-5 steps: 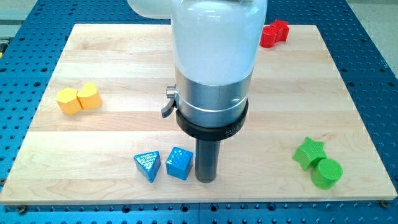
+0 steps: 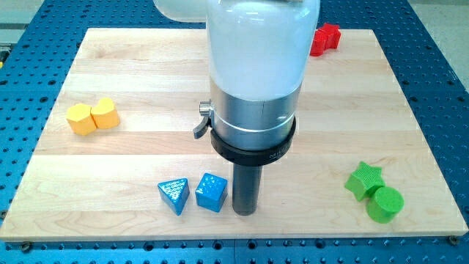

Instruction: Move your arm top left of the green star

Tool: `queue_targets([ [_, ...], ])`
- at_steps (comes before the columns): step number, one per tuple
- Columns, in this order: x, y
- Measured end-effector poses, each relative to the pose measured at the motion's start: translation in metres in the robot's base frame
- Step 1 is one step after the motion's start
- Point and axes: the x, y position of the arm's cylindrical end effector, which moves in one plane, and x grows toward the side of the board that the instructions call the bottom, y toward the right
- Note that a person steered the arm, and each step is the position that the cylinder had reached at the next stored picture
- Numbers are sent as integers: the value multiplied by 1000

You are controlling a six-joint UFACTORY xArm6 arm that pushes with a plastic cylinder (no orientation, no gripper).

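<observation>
The green star [image 2: 363, 180] lies near the board's right edge, low in the view, touching a green cylinder [image 2: 385, 204] at its lower right. My tip [image 2: 245, 212] stands near the bottom edge at the middle, just right of a blue cube [image 2: 211, 192]. The star is far to the right of my tip and slightly higher.
A blue triangular block [image 2: 174, 195] lies left of the blue cube. Two yellow blocks [image 2: 93, 116] sit together at the left. A red block [image 2: 325, 38] is at the top, partly hidden by the arm. The wooden board [image 2: 146, 81] ends in a blue perforated table.
The arm and my tip have shifted slightly to the right. The blocks have not moved.
</observation>
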Motion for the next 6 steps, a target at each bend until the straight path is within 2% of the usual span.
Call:
queue_targets([
  [6, 0, 12],
])
